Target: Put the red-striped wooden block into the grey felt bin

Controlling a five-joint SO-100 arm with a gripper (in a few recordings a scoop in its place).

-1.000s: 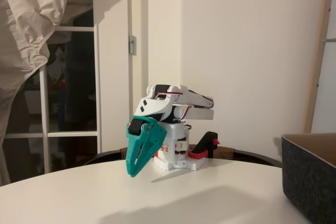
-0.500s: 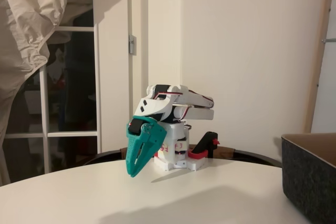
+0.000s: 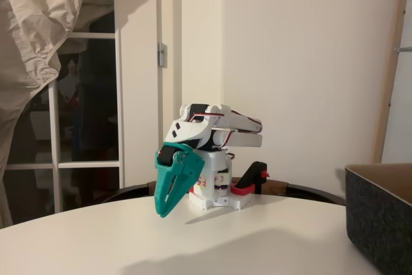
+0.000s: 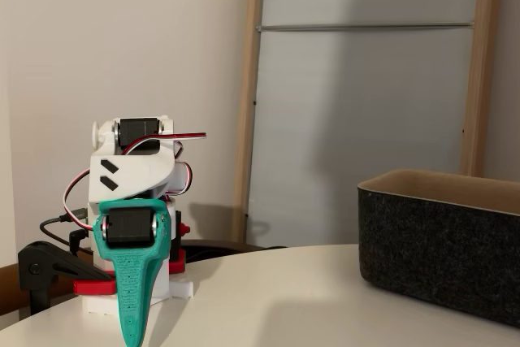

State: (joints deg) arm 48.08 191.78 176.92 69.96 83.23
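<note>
1. Well, in a fixed view there is one white arm (image 3: 212, 134) folded low over its base at the back of the white tabletop (image 3: 193, 243). Its one teal gripper (image 3: 162, 212) points down and leftward, with the tip just above the tabletop. The fingers (image 3: 172, 185) lie pressed together with nothing between them. One red-and-black clamp (image 3: 251, 181) sits at the right of the base. One grey felt bin (image 3: 380, 220) shows at the right edge, cut off by the frame, well apart from the fingers, with a tan inner face along its rim. A pale sheet (image 3: 38, 24) hangs at upper left before a glazed door (image 3: 84, 120).

2. In another fixed view I count the same one arm (image 4: 134, 168), seen head-on, with the gripper (image 4: 130, 339) hanging straight down at lower left as one narrow teal wedge, closed and empty. The clamp (image 4: 49, 270) sits at the left of the base. The bin (image 4: 439, 258) stands at right on the tabletop (image 4: 276, 298), well apart from the fingers (image 4: 132, 282). I cannot make out the block anywhere.
</note>
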